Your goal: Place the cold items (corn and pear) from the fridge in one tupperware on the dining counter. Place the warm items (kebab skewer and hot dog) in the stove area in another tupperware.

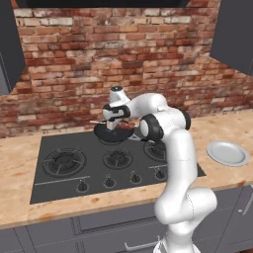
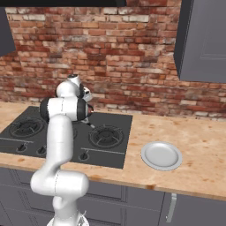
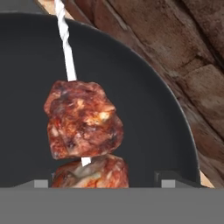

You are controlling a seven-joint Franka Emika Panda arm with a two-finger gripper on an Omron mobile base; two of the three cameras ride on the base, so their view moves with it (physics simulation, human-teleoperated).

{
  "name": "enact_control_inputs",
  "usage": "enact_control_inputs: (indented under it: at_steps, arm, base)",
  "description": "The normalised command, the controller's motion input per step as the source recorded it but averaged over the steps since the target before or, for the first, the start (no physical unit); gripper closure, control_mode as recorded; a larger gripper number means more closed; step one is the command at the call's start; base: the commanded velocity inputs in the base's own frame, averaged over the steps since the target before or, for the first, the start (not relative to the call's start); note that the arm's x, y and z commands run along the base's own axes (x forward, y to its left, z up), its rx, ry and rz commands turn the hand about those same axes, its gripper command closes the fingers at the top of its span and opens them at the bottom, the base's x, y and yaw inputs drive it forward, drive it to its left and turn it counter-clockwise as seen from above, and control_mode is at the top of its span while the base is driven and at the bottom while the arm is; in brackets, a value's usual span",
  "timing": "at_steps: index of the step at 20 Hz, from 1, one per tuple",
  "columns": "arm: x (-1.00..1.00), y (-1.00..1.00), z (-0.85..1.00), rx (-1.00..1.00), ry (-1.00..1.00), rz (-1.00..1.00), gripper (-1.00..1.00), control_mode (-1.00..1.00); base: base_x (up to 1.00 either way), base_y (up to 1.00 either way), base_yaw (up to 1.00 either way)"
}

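Note:
The kebab skewer [image 3: 83, 124] lies in a dark round pan [image 3: 144, 109] on the stove's back burner, its red-brown meat chunks threaded on a thin pale stick. My gripper [image 3: 105, 183] hangs straight over the skewer, jaws either side of the lower chunk. The left fingertip [image 3: 41, 183] is near the meat and the right one stands apart from it. From the left base view the hand [image 1: 117, 114] is low over the pan [image 1: 109, 133], with a strip of meat [image 1: 126, 126] showing at the rim.
The black gas stove [image 1: 69, 163] is set in a light speckled counter [image 1: 20, 163]. A grey empty plate [image 1: 227, 153] [image 2: 161, 155] sits to its right. The brick wall rises close behind the pan, and dark cabinets hang above at both sides.

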Motion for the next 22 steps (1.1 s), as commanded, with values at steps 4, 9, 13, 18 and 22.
enact_control_inputs:
  at_steps: [4,9,13,18,22]
  arm:
    - [-0.03,0.0,-0.18,0.0,0.0,0.0,1.0,-1.0]
    - [-0.34,-0.04,-0.03,0.07,-0.19,0.0,1.0,-1.0]
    - [-0.58,-0.01,0.29,0.04,-0.4,0.0,1.0,-1.0]
    - [-0.62,0.0,0.49,0.0,-0.35,0.0,1.0,-1.0]
    - [-0.64,0.0,0.62,0.0,-0.16,0.0,1.0,-1.0]
  base:
    - [0.0,0.0,0.0]
    - [0.0,0.0,0.0]
    - [0.0,0.0,0.0]
    - [0.0,0.0,0.0]
    - [0.0,0.0,0.0]
